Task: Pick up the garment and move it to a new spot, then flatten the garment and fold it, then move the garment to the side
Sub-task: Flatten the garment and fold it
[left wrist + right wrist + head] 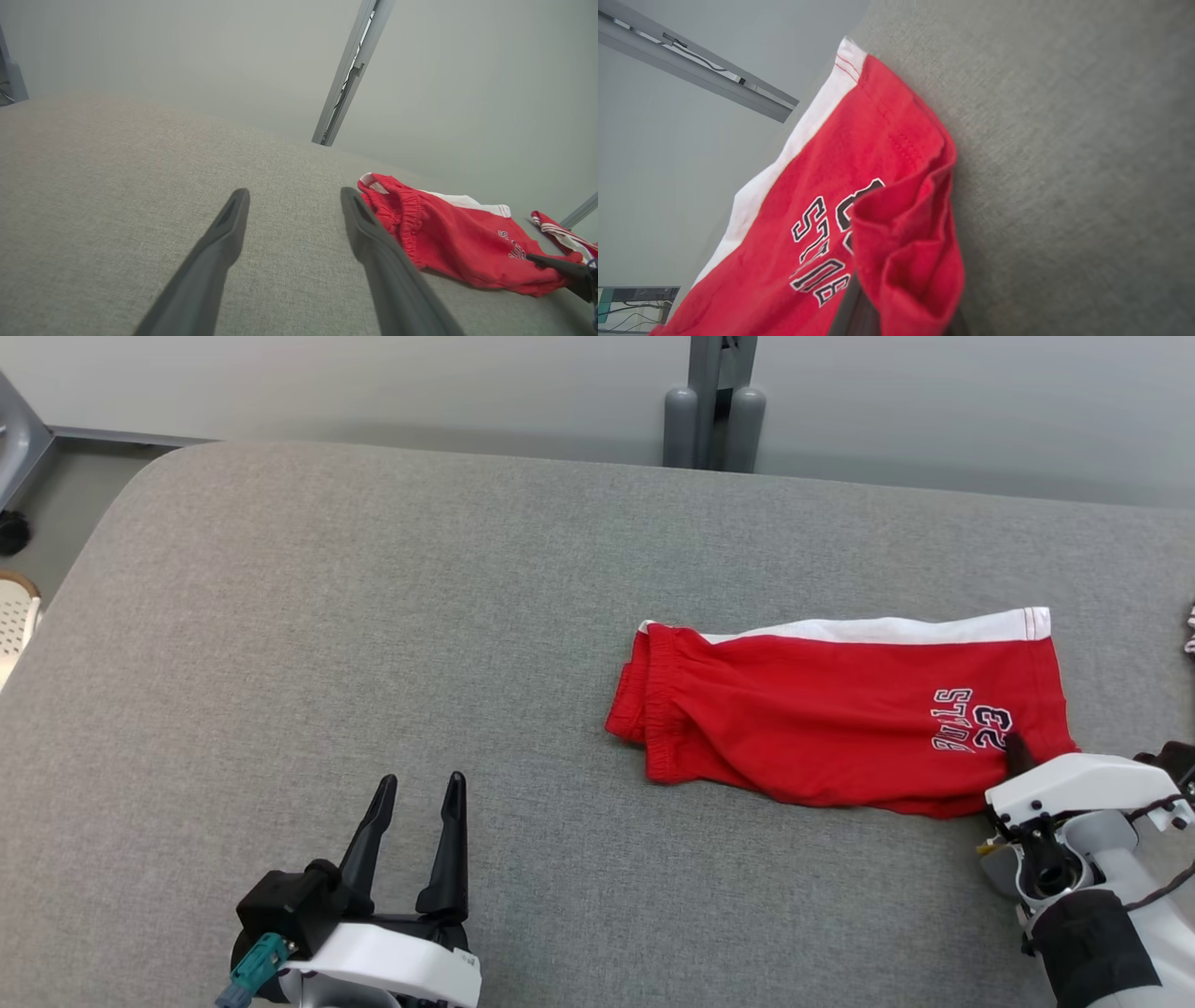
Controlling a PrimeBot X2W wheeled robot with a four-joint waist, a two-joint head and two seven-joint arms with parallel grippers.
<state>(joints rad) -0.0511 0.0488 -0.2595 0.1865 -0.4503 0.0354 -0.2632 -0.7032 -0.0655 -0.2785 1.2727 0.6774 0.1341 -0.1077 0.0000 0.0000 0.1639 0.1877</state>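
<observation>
A pair of red shorts [840, 709] lies on the right half of a grey padded table [373, 616], doubled leg over leg and mostly flat, with shallow wrinkles fanning out from the waistband [653, 700]. The right gripper [1016, 751] is closed on the near corner of the leg hem. In the right wrist view a bunched lip of red cloth wraps over its dark fingers beside the lettered print [822, 252]. The left gripper [420, 789] hangs with its jaws spread wide over bare table at the near left, well apart from the shorts and holding nothing. The garment's long axis runs across the table from side to side. The gathered waistband points toward the robot's left and the table's middle, and the leg openings point toward its right edge. A white stripe [878, 630] runs along the far side, and the print reads sideways from the robot's seat. Judging by the neat halved shape, the placing and flattening look done and at least one fold made. A further fold may remain, and the move to the side seems yet to come. A scrap of striped cloth [1190, 630] sits at the table's far right edge.
</observation>
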